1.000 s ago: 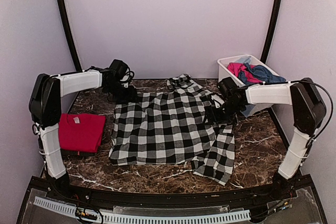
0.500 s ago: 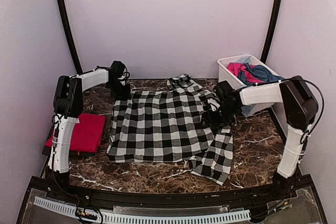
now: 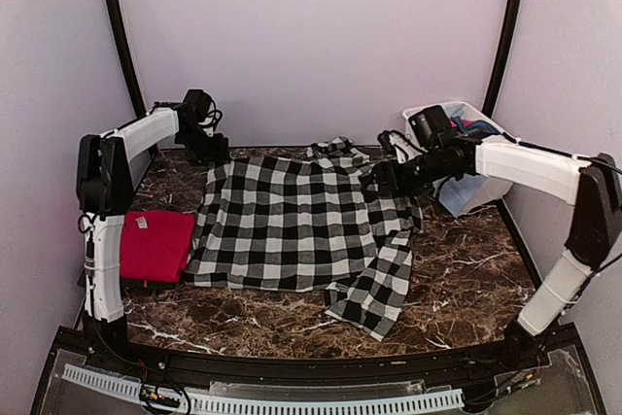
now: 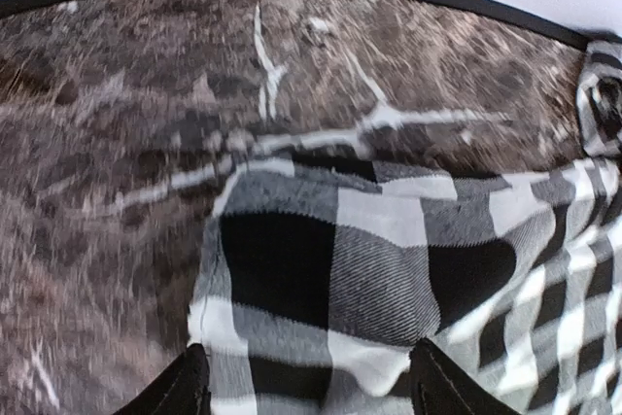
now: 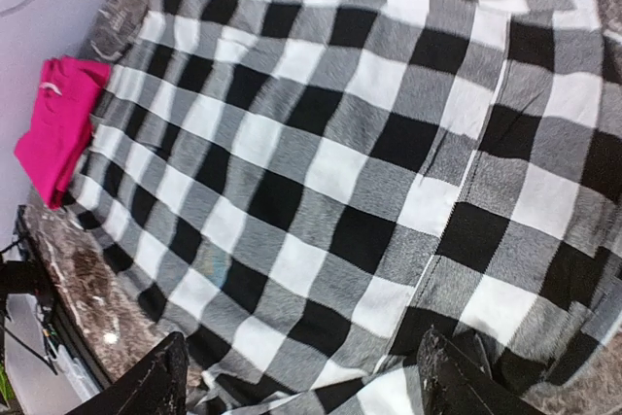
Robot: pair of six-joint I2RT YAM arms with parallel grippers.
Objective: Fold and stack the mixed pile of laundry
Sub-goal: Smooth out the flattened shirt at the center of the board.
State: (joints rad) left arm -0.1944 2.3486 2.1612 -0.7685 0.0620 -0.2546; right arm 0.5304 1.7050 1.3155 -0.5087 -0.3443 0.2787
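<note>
Left pincer (image 4: 309, 391) sits released, fingers spread over the far left corner of the black-and-white checked garment (image 3: 301, 230) lying flat on the tabletop (image 3: 466, 269), while the right pincer (image 5: 301, 376), likewise released, hovers at its far right edge, perhaps brushing it.

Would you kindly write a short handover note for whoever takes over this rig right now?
Left gripper: jaws open at the far left corner of the checked garment.
Right gripper: jaws open above its far right part.
Checked garment: spread on the table, unfolded, one sleeve trailing toward the near edge.
Done: red tee folded at the left.
Left: fold and stack the checked garment, then the clothes in the white tub.
</note>
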